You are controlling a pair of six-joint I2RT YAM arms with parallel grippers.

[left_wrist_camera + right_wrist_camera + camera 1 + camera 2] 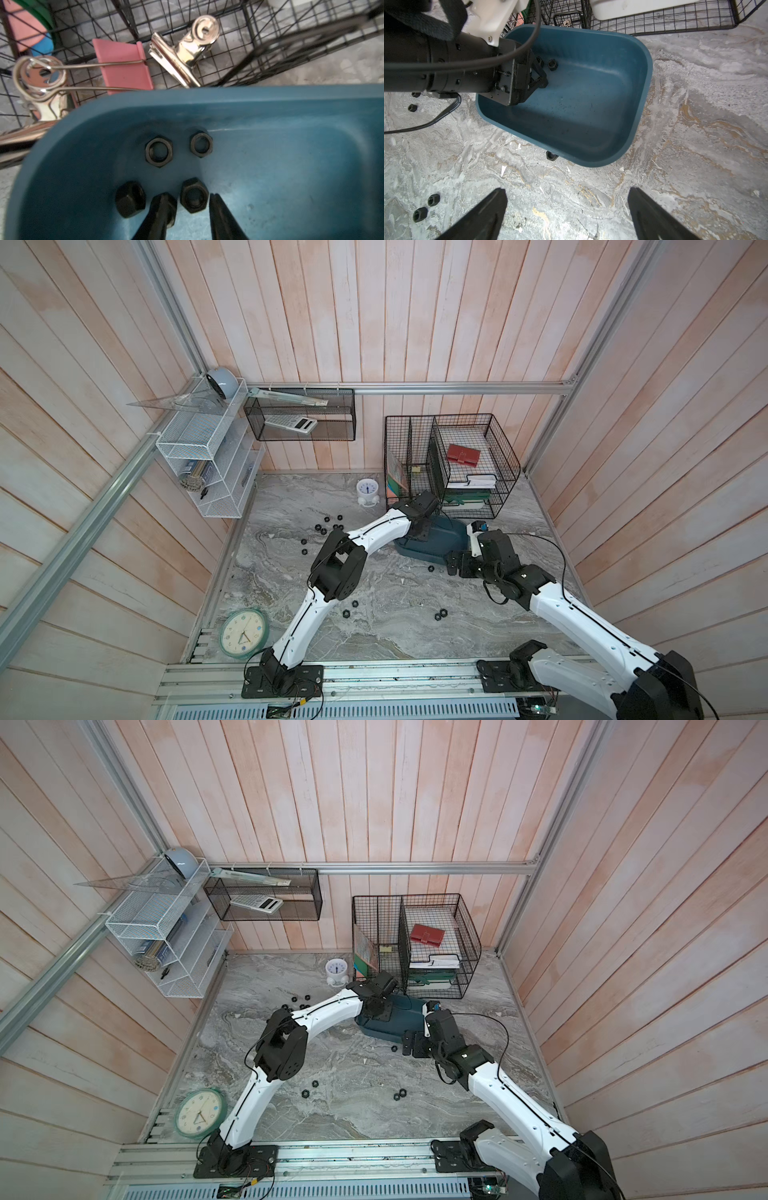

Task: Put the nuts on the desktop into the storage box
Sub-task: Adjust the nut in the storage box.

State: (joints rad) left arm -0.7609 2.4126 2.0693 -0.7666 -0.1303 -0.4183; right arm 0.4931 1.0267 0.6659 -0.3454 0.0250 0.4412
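The teal storage box (pixel 451 540) (pixel 398 1029) stands at the back of the grey marble desktop (pixel 395 593). My left gripper (pixel 189 196) (pixel 543 82) reaches down into the box, jaws a little apart. A black nut (pixel 194 195) lies on the box floor between the tips, with thin gaps on both sides. Three more nuts (pixel 159 151) lie in that corner, and one finger covers part of another. My right gripper (pixel 566 193) (pixel 456 563) hovers wide open and empty over bare desktop beside the box. Loose nuts (pixel 328 526) (pixel 551 155) (pixel 440 614) lie on the desktop.
A black wire basket (pixel 457 464) stands right behind the box, with a pink binder clip (pixel 124 66) and metal clips inside. A small white clock (pixel 367 489) sits at the back, a green-rimmed clock (pixel 243 632) at the front left, a white mesh rack (pixel 208 456) on the left wall.
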